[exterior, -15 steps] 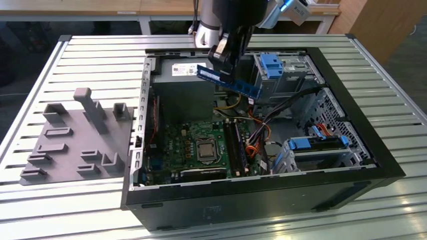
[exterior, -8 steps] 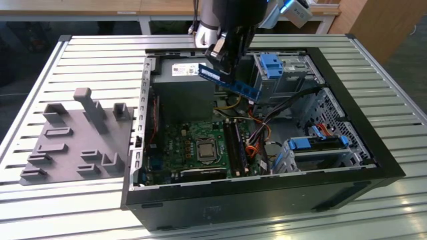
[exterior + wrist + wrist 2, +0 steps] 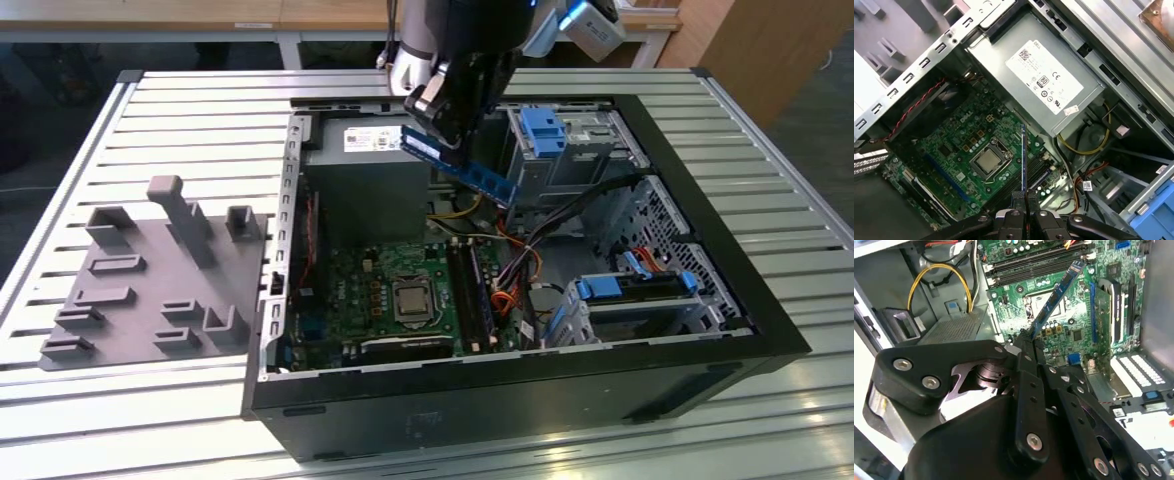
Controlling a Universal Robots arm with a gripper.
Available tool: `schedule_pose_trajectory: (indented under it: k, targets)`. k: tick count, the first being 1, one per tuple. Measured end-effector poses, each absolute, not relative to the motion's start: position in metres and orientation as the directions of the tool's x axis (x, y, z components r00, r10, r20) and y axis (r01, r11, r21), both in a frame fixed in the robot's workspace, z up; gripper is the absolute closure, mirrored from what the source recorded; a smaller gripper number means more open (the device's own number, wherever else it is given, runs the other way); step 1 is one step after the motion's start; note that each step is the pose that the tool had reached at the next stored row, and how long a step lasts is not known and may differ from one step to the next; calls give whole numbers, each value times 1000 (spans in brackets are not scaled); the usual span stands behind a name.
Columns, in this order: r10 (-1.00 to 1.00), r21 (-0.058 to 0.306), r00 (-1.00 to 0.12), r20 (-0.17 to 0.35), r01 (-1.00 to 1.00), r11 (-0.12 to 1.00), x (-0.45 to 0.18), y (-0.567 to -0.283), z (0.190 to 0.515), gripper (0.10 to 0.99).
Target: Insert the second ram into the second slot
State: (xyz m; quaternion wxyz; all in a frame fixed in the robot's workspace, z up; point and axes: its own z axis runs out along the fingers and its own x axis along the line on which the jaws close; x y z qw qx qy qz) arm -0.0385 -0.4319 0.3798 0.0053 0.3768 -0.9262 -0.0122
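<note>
Between the tool's (image 3: 441, 125) fingers, pinched tight, sits the middle of the second ram (image 3: 481, 178). The blue stick hangs slanted out beneath it, in the air over the open computer case (image 3: 534, 385), well clear of the memory slots (image 3: 470, 290) on the motherboard (image 3: 380, 295) below. The danger, as I read it: gripped by the middle only, the stick could pivot or arrive skewed and jam on a slot's lip, and the loose cables (image 3: 518, 250) just beside the slots could snag it.
</note>
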Motion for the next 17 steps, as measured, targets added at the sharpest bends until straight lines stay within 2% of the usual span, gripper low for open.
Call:
schedule_pose_trajectory:
  k: [17]
  targets:
    - [-564, 26, -826, 1, -564, 825, -39, -432, 380, 953]
